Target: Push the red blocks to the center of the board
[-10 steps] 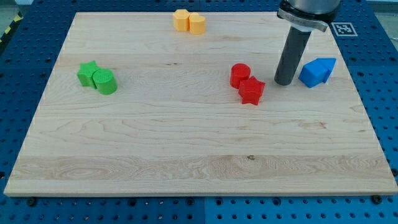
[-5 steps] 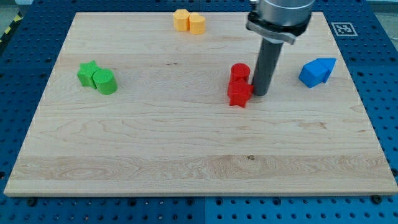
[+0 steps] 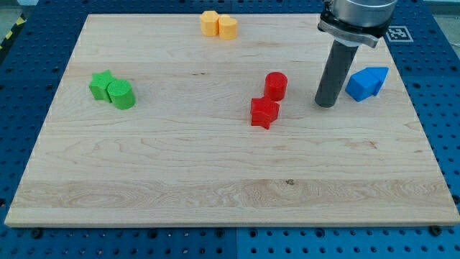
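Now my tip [image 3: 325, 105] rests bare — right of red cylinder [image 3: 276, 85] and red star [image 3: 264, 112], touching neither.

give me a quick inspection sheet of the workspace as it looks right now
surface: pale wooden board, flat, on a blue perforated table.
job's things: red cylinder and red star close together, right of the board's middle.
clutter: green star touching green cylinder at the view's left; two yellow blocks at the view's top; blue blocks at the view's right.
grippers: none; my tip sits between the red cylinder and the blue blocks, touching neither.
cables: nothing seen.
surroundings: black-and-white marker beyond the board's top right corner.
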